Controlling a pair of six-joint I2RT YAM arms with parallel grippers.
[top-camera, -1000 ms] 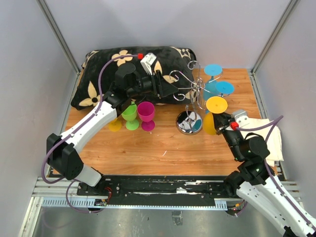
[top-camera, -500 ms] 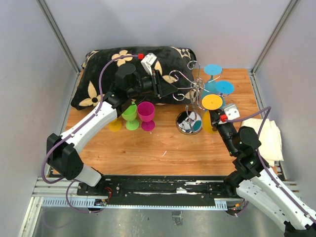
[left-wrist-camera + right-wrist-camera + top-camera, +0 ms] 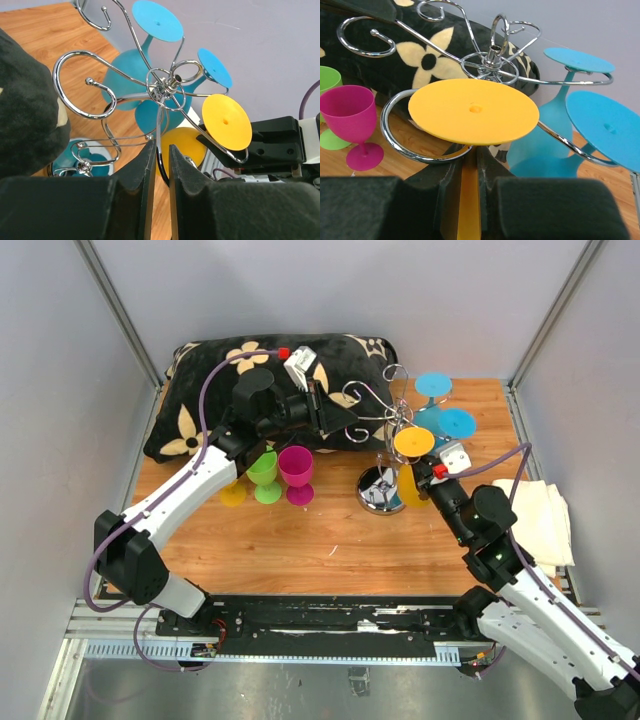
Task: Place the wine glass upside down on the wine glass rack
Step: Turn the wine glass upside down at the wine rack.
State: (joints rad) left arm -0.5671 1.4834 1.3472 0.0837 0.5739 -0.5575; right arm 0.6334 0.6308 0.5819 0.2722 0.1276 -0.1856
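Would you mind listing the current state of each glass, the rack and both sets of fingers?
Yellow wine glass: upside down, foot over a rack curl.
Blue wine glasses: both hanging upside down on the rack.
Pink wine glass: upright on table.
Green wine glass: upright on table.
Wine glass rack: standing upright.
Left fingers: shut on one of the rack's arms.
Right fingers: shut on the yellow glass's stem.

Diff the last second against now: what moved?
The right gripper, shut on the upside-down yellow glass, carried it left toward the stem of the rack, foot now over a curled arm. The left gripper stayed at the rack; blue glasses shifted slightly, pink glass and pillow unmoved.
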